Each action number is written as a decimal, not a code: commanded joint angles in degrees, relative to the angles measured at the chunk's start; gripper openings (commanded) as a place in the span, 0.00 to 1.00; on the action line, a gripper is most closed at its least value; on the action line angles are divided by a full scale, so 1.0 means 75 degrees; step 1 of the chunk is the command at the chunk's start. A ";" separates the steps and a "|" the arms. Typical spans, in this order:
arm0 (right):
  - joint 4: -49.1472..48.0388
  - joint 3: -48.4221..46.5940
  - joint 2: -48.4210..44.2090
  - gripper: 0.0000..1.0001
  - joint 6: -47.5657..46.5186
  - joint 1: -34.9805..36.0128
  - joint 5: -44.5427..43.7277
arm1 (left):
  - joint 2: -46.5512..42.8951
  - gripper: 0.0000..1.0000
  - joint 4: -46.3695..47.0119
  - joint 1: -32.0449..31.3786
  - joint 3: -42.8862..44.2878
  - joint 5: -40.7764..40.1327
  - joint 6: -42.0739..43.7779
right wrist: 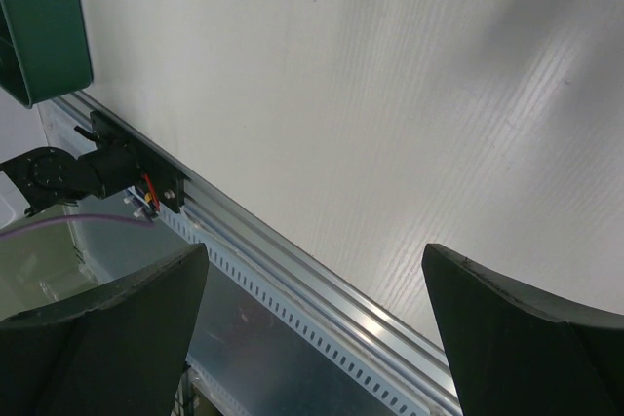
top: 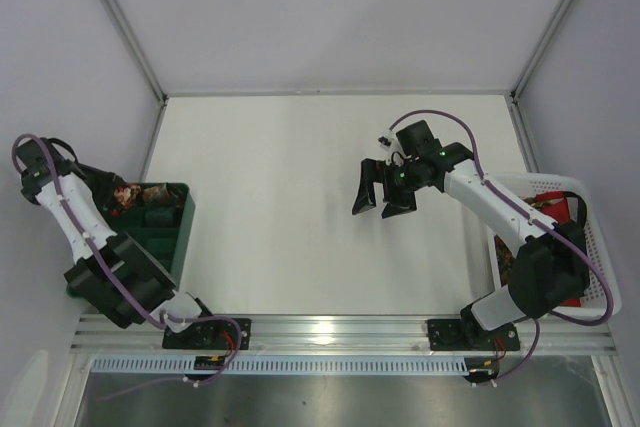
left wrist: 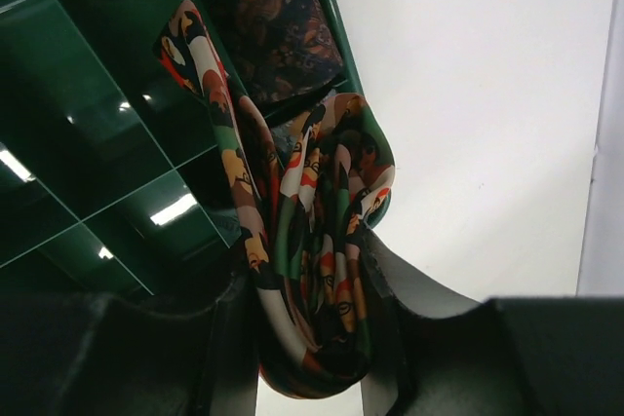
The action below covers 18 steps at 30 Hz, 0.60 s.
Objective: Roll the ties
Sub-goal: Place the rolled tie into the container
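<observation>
My left gripper (left wrist: 314,284) is shut on a bunched tie (left wrist: 292,182) patterned in red, green, orange and cream. It holds the tie at the edge of a green compartment box (left wrist: 88,94). A darker patterned tie (left wrist: 278,17) lies in a compartment just beyond. In the top view the left gripper (top: 115,195) is at the far left end of the green box (top: 172,237). My right gripper (top: 383,197) hangs open and empty over the bare table, right of centre. In the right wrist view its jaws (right wrist: 312,260) are spread wide with nothing between them.
A white basket (top: 600,247) stands at the right table edge, with more patterned ties (top: 545,202) inside. An aluminium rail (top: 340,332) runs along the near edge. The right wrist view shows a corner of the green box (right wrist: 39,17) and the left arm's base (right wrist: 88,168).
</observation>
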State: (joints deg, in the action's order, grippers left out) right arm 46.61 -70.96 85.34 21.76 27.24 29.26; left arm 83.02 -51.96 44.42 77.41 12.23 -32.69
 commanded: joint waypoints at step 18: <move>0.0020 -0.0148 -0.0269 1.00 -0.0182 0.0375 0.0166 | -0.2116 0.00 -0.0933 -0.0028 -0.1437 0.0983 -0.0915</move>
State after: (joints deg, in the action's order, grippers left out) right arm 46.63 -70.96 85.27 21.69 29.34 29.56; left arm 68.23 -56.90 44.49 67.75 16.16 -38.59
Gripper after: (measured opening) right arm 0.994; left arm 0.396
